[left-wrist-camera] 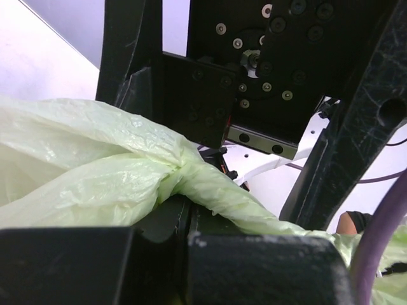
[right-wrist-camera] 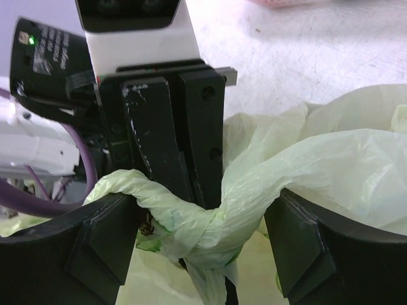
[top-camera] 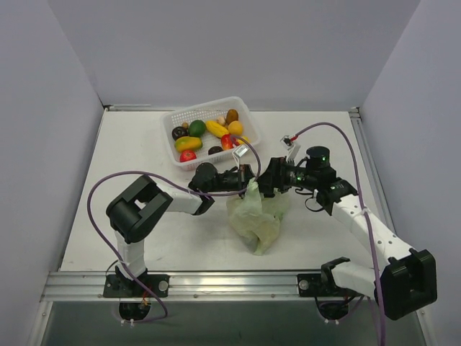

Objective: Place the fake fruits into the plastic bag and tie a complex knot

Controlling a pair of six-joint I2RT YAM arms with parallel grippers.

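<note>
The plastic bag [top-camera: 253, 216] is seen lying crumpled on the white table [top-camera: 130, 144], near its middle and between the two arms, with its upper part gathered into a twisted rope. That twisted neck is clamped by the left gripper [top-camera: 251, 180], which reaches in from the left and is closed tight on it. In the right wrist view its black jaws are shown pressed together, with the pale green plastic wound around their tips. The right gripper [right-wrist-camera: 200, 254] is held open, its jaws set wide on either side of the twisted plastic, and a fold is draped over one of them without being gripped. The fake fruits [top-camera: 216, 130] that can be seen are heaped in the white perforated basket [top-camera: 202, 106] toward the far side of the table, just behind the grippers and apart from the bag. Whether any fruit is inside the bag cannot be told
</note>
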